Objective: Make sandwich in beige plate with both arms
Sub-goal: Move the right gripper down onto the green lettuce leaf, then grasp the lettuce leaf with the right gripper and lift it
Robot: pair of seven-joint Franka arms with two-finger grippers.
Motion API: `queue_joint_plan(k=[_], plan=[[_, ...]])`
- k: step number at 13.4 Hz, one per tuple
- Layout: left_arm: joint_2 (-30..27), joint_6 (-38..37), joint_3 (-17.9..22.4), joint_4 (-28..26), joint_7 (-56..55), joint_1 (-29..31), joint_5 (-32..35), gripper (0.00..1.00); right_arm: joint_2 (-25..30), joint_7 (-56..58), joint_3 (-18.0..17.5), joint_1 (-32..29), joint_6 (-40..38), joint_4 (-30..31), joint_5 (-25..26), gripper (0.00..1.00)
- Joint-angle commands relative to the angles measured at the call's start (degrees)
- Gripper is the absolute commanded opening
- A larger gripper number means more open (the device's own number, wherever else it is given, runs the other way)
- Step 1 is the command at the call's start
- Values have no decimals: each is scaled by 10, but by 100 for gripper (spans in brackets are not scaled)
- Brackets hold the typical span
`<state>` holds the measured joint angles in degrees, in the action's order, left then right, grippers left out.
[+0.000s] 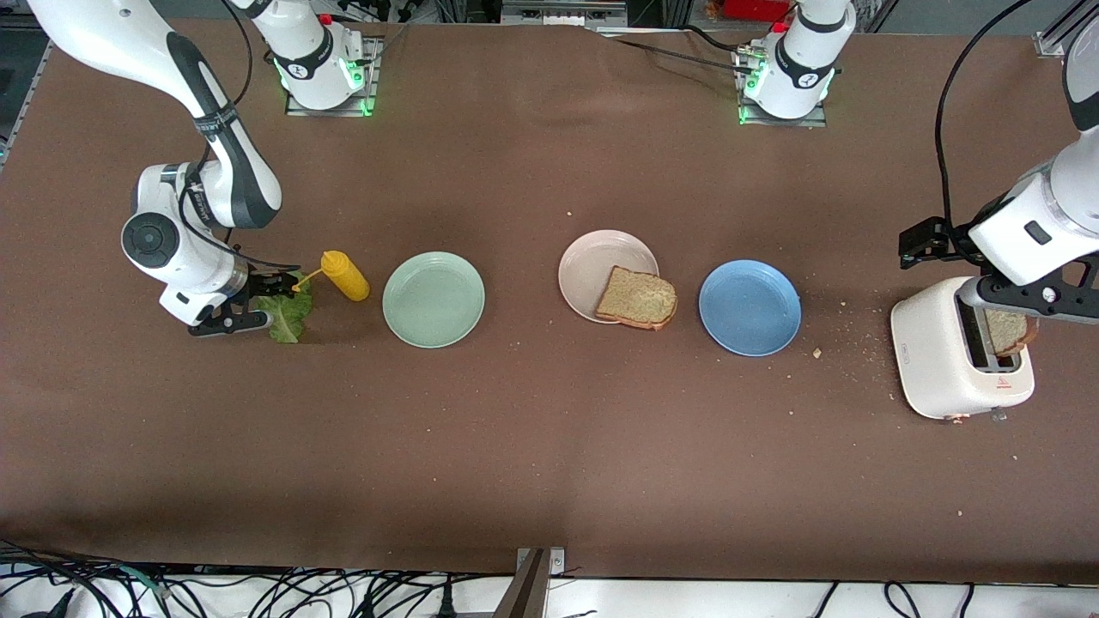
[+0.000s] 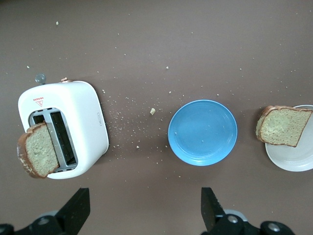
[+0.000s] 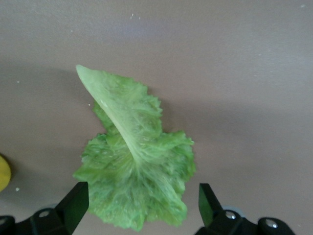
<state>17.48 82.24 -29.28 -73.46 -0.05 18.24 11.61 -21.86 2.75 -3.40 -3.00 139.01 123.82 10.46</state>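
Item one: a ruffled green lettuce leaf (image 3: 134,166), lying flat on the brown surface (image 1: 532,446) at the right arm's end, just beside a yellow squeeze bottle (image 1: 344,275). It looked light, limp and easily torn; the pale central rib seemed the firmest place to pinch, and the frilled edge would likely fold or slip. The right end effector (image 3: 139,208) hung directly over the leaf with its fingers spread wide, holding nothing.

Item two: a square slice of brown wholegrain bread with a darker crust (image 1: 637,298), resting on the round pale pinkish-beige plate (image 1: 592,262) and overhanging its rim toward the round blue plate (image 1: 749,307). It appeared soft and crumbly, and best left where it lay.

Item three: a second brown wholegrain slice (image 2: 38,151), standing tilted out of a slot of the white two-slot toaster (image 2: 80,117) at the left arm's end, crumbs scattered between toaster and blue plate. It looked light, fairly stiff but fragile; a gentle hold across the flat faces of the exposed upper part seemed soundest. The left end effector (image 2: 144,210) was over the toaster, fingers wide apart and empty.

Item four: a round mint-green plate (image 1: 434,299), unoccupied, between the bottle and the beige plate.
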Motion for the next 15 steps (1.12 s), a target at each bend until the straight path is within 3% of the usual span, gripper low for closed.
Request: queue_joint_plan(k=[1, 4, 6, 7, 9, 10, 15], plan=[[-8, -8, -3, 0, -4, 2, 10, 100, -18, -11, -4, -4, 24, 3, 11, 100], [-8, -8, -3, 0, -4, 2, 10, 100, -34, -11, -4, -4, 43, 3, 10, 94], [-8, -8, -3, 0, -4, 2, 10, 100, -34, -12, -5, -4, 40, 1, 9, 47], [-8, -8, -3, 0, -4, 2, 10, 100, -34, -9, -5, -3, 39, 1, 9, 36], [-8, -8, -3, 0, -4, 2, 10, 100, -33, -6, -4, -3, 38, -2, 10, 5], [-8, -8, -3, 0, -4, 2, 10, 100, -33, -5, -4, -3, 38, -2, 10, 0], [-8, -8, -3, 0, -4, 2, 10, 100, -31, -6, -5, -3, 35, -6, 9, 0]])
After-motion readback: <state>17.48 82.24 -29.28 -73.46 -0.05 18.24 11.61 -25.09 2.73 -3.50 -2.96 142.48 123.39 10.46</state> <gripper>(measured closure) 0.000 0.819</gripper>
